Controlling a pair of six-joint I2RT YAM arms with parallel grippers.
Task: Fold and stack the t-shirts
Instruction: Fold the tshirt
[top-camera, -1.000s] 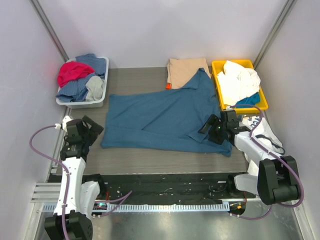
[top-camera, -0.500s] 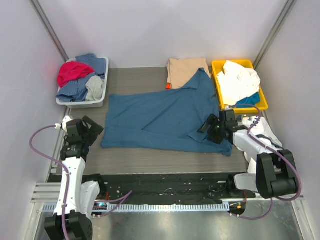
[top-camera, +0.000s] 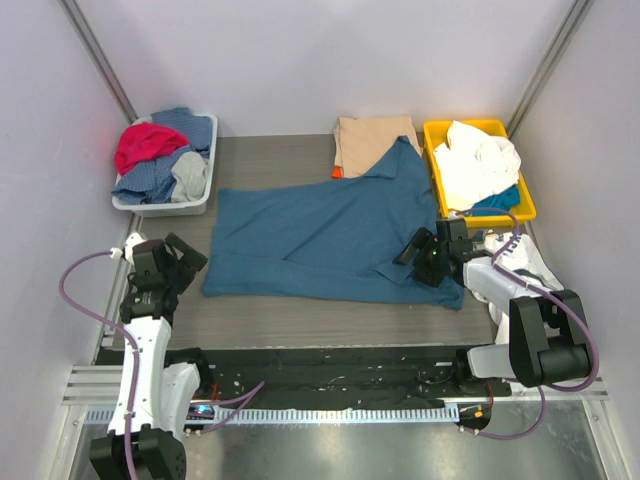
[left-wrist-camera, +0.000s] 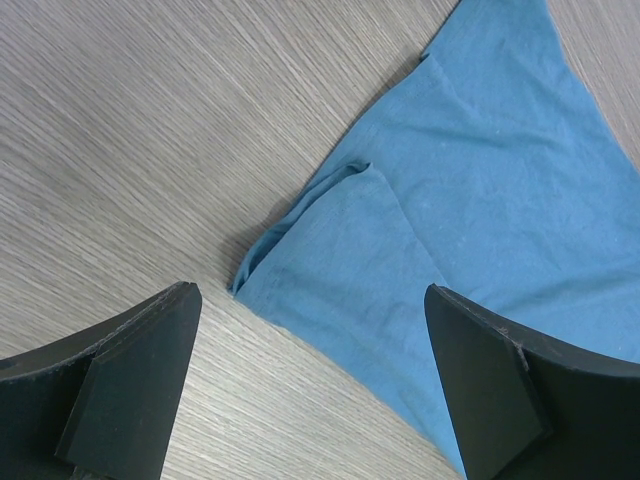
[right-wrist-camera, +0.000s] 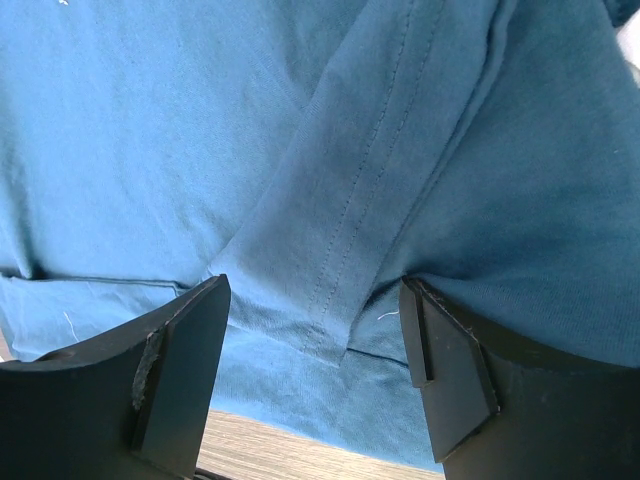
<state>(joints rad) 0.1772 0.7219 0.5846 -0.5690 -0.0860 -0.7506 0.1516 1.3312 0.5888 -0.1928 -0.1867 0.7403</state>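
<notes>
The large teal-blue t-shirt (top-camera: 320, 235) lies spread flat across the middle of the table. The tan-beige t-shirt (top-camera: 373, 140) lies folded at the back, with a sliver of the orange t-shirt (top-camera: 337, 172) showing under its near edge. My left gripper (top-camera: 186, 256) is open and empty, just left of the blue shirt's near left corner (left-wrist-camera: 330, 260); it also shows in the left wrist view (left-wrist-camera: 315, 400). My right gripper (top-camera: 414, 253) is open and low over the shirt's near right sleeve (right-wrist-camera: 350, 230), its jaws either side of the sleeve hem in the right wrist view (right-wrist-camera: 315, 370).
A grey bin (top-camera: 160, 205) of red, blue and grey clothes stands at the back left. A yellow tray (top-camera: 436, 130) with white and blue clothes stands at the back right. White cloth (top-camera: 530, 262) lies beside my right arm. Walls close in both sides.
My right gripper has shifted slightly left over the blue shirt's sleeve. The left arm and the shirts have barely moved.
</notes>
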